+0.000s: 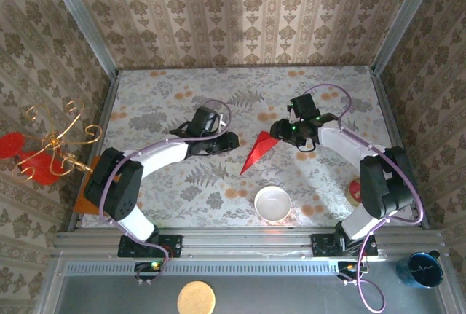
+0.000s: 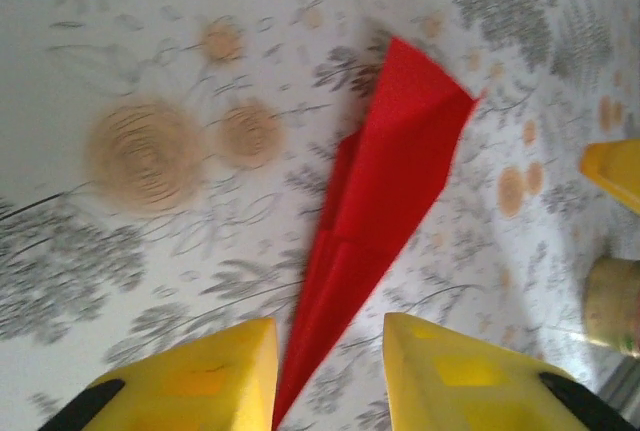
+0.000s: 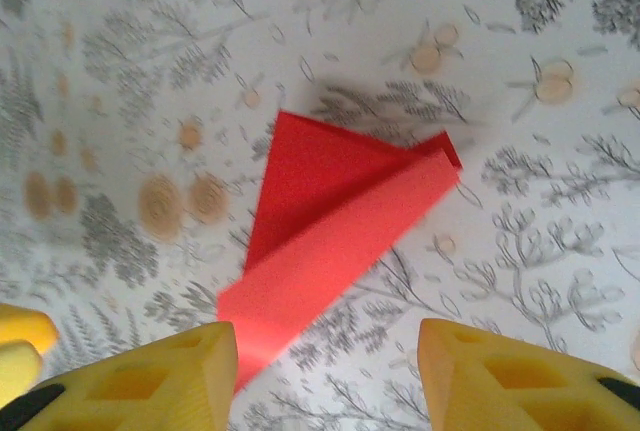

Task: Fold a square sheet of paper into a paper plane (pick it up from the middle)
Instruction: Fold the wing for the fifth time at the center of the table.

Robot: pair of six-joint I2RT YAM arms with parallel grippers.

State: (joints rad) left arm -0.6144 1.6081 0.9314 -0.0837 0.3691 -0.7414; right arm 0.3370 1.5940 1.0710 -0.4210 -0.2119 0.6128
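The square sheet of paper lies folded into a narrow red paper plane (image 1: 258, 151) on the floral table top, its nose pointing to the near left. My left gripper (image 1: 231, 141) sits just left of it. In the left wrist view the paper plane (image 2: 385, 201) runs its pointed nose down between the yellow fingertips (image 2: 215, 371), and the left gripper (image 2: 330, 376) is open with table showing in the gap. My right gripper (image 1: 280, 130) is at the tail end. In the right wrist view the paper plane (image 3: 340, 211) lies ahead of the right gripper (image 3: 328, 376), which is open, one paper corner by the left finger.
A white bowl (image 1: 272, 202) stands near the front edge, close to the plane's nose. A small roll (image 1: 354, 191) lies by the right arm. An orange-brown board (image 1: 87, 186) and a red ornament with gold curls (image 1: 44, 150) are at the left. A blue mug (image 1: 424, 269) is off the table.
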